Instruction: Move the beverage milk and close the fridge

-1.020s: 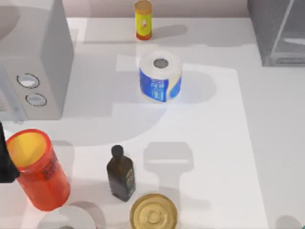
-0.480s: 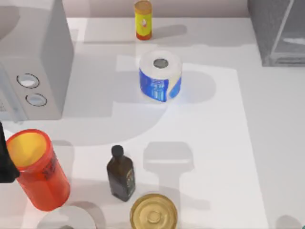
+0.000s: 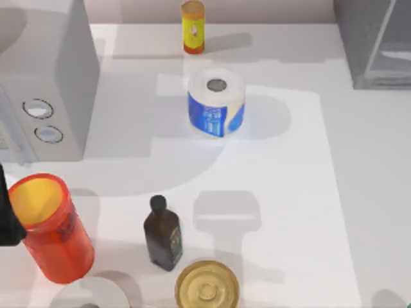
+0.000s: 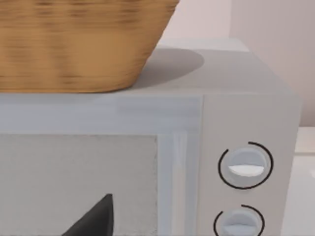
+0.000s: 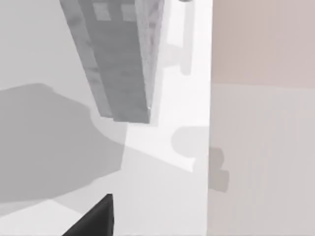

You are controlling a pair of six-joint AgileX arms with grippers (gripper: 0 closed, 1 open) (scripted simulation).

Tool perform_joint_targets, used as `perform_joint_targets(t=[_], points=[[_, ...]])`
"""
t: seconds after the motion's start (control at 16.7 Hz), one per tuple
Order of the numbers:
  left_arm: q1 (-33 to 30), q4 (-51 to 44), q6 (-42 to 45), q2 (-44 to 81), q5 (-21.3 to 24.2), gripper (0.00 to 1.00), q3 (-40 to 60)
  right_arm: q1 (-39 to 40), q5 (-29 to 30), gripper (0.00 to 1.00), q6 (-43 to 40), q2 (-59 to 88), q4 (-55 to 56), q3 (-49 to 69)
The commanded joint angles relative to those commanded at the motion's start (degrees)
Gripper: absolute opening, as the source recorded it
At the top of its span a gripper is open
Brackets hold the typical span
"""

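Note:
The beverage milk is out of view. The fridge [image 3: 376,42], a grey cabinet with a translucent panel slanting across it, stands at the table's back right corner. Its grey body [image 5: 118,59] also appears in the right wrist view, with white table beside it. My left arm [image 3: 8,221] sits at the table's left edge beside an orange cup. A dark part of my left gripper [image 4: 96,219] faces the front of the light grey box. A dark part of my right gripper [image 5: 96,219] hangs over the table near the fridge.
A light grey box with two knobs [image 3: 45,96] stands back left, with a wicker basket [image 4: 74,44] on top. A white-and-blue paper roll [image 3: 216,102] is mid-table and a yellow can [image 3: 192,27] behind it. An orange cup [image 3: 51,228], dark bottle [image 3: 162,234] and gold tin [image 3: 207,285] crowd the front left.

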Motion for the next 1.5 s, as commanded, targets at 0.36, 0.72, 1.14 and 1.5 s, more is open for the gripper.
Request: perform_joint_targets(t=[0.36, 0.72, 1.14, 1.5], points=[[0.0, 0.0, 0.0, 0.0, 0.0, 1.00, 0.0, 18.3, 3.9, 1.00, 29.1, 1.1, 22.9, -1.4], [0.0, 0.0, 0.0, 0.0, 0.0, 1.00, 0.0, 34.1, 7.1, 1.00, 57.5, 0.8, 47.1, -1.2], [0.0, 0.0, 0.0, 0.0, 0.0, 1.00, 0.0, 40.3, 8.7, 1.00, 67.9, 0.1, 57.1, -0.7], [0.0, 0.0, 0.0, 0.0, 0.0, 1.00, 0.0, 40.6, 10.1, 1.00, 68.7, 0.0, 59.1, -3.0]])
